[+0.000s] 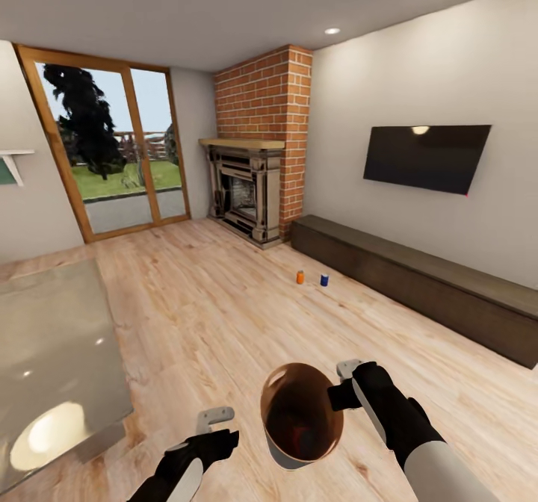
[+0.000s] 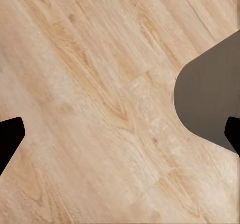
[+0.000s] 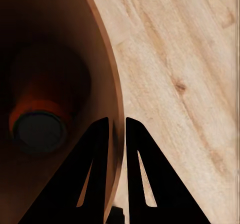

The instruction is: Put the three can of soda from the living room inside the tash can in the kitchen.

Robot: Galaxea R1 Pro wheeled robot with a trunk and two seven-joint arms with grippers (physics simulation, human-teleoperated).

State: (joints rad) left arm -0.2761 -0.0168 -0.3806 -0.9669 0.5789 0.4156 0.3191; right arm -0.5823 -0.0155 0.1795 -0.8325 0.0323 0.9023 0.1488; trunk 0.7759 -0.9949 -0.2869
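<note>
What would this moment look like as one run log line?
room: living room | right claw: shut on bin rim | in bin: orange can | left claw: open | floor: orange can, blue can

We see both arms finished in glossy black with white forearm shells. The left gripper and right gripper carry pale grey fingers; in wrist views, fingertips appear black and tapered.

Small orange soda can left of small blue soda can, on floor before long low dark-wood cabinet; third can inside round tapered bin.
</note>
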